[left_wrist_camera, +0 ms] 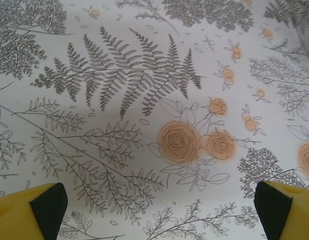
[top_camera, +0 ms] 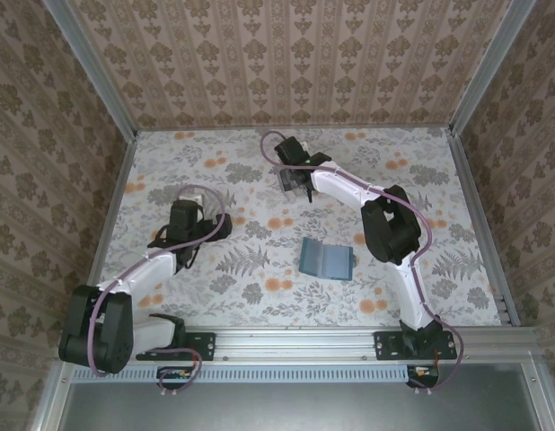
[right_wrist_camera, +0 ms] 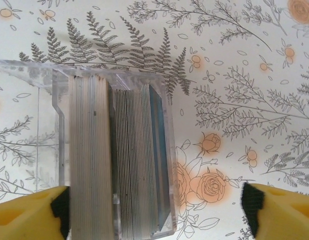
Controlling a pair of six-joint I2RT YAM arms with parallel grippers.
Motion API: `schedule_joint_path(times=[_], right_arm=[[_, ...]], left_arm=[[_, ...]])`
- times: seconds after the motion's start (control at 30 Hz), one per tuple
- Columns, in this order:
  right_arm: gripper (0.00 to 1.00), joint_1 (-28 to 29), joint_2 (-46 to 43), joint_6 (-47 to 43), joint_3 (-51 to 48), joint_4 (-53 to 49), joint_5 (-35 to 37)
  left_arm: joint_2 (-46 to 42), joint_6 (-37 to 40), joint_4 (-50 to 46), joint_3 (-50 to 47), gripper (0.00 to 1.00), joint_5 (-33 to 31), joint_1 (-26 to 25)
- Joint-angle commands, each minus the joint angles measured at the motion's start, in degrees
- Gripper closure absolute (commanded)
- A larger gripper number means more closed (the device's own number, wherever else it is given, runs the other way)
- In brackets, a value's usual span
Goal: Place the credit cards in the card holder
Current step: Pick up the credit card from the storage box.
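The teal-blue card holder (top_camera: 327, 259) lies open on the floral tablecloth, just right of centre, away from both grippers. The credit cards (right_wrist_camera: 134, 160) stand on edge, packed in two rows inside a clear slotted stand (right_wrist_camera: 44, 125); most show whitish-grey edges, and a blue card (right_wrist_camera: 157, 150) is at the right end. My right gripper (right_wrist_camera: 154, 205) hovers open directly above this stand (top_camera: 291, 182) at the far middle of the table, holding nothing. My left gripper (left_wrist_camera: 159, 207) is open over bare cloth on the left side (top_camera: 191, 196).
Patterned walls and metal rails close in the table (top_camera: 259, 296) on three sides. The right arm's elbow (top_camera: 390, 229) rises just right of the card holder. Bare cloth lies between the left gripper and the holder.
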Motion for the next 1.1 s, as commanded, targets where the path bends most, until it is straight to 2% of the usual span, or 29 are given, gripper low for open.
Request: schedule_joint_path(times=[0.0,0.17,0.67,0.87,1.07], right_arm=[[0.18,-0.24,-0.85,-1.51,0.97,-3.41,2.96],[0.26,-0.24,-1.01,-3.18,1.94,-4.77,3.69],[0.3,-0.24,-2.31,-8.32,2.21,-4.69,7.86],[0.41,-0.24,-1.56,-10.72,2.95,-4.44,8.14],[0.43,-0.14,-1.42,-13.16,2.3,-3.09,8.98]], left_arm=[[-1.6,1.72,5.51,-1.04,0.0,-1.72,-0.38],[-0.91,1.58,5.53,-0.72,0.0,-1.23,-0.64],[2.05,1.92,3.87,1.51,0.0,-0.14,-1.15],[2.32,2.14,2.67,1.99,0.0,-1.56,-1.57],[2.79,1.86,1.46,2.38,0.0,-4.36,-2.15]])
